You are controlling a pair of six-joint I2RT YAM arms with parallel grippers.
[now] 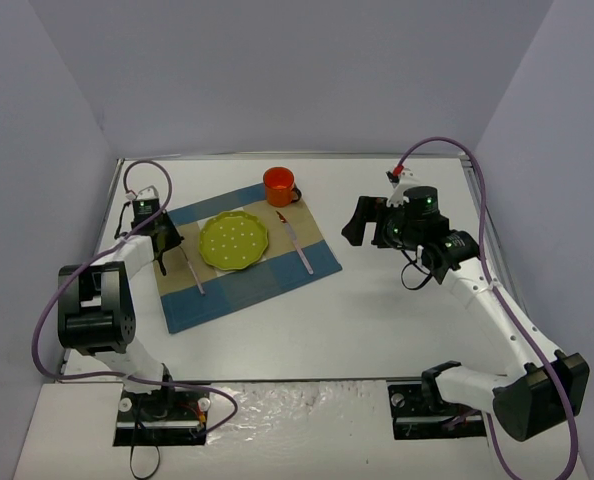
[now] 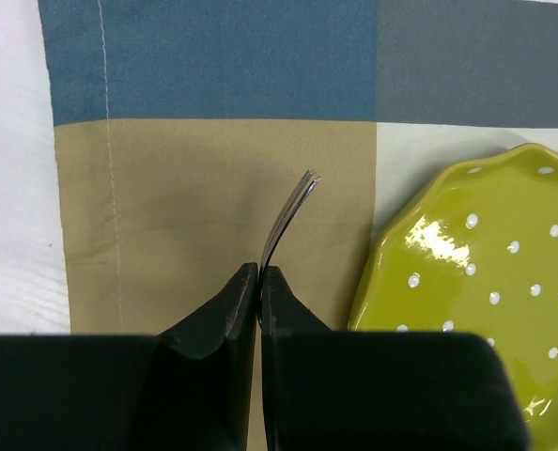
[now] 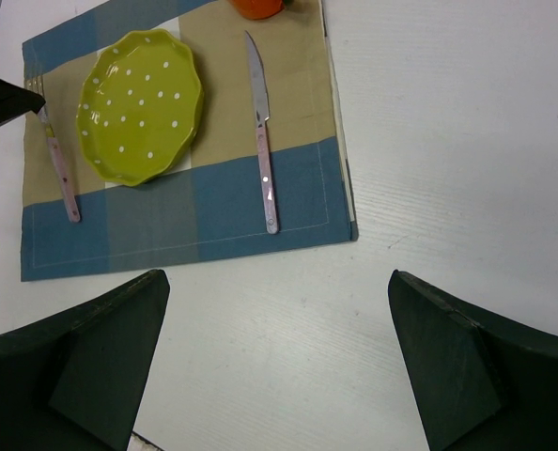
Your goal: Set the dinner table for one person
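Note:
The dinner table [image 1: 397, 310] is a large white top. On its left lies a blue-and-tan checked placemat [image 1: 277, 282] bearing a green dotted plate [image 1: 234, 241], an orange mug [image 1: 280, 186] at the far edge, a knife [image 1: 297, 245] right of the plate and a fork [image 1: 192, 272] left of it. My left gripper [image 2: 260, 272] is shut on the fork near its tines [image 2: 293, 211], low over the tan band of the placemat [image 2: 185, 197], beside the plate [image 2: 486, 282]. My right gripper [image 3: 279, 348] is open and empty above bare table, right of the placemat [image 3: 194, 216].
The right wrist view shows the knife [image 3: 263, 141], the plate [image 3: 140, 103], the fork's handle [image 3: 63, 188] lying on the mat and the mug's edge [image 3: 255, 7]. Grey walls enclose the table on three sides. Cables loop by both arms.

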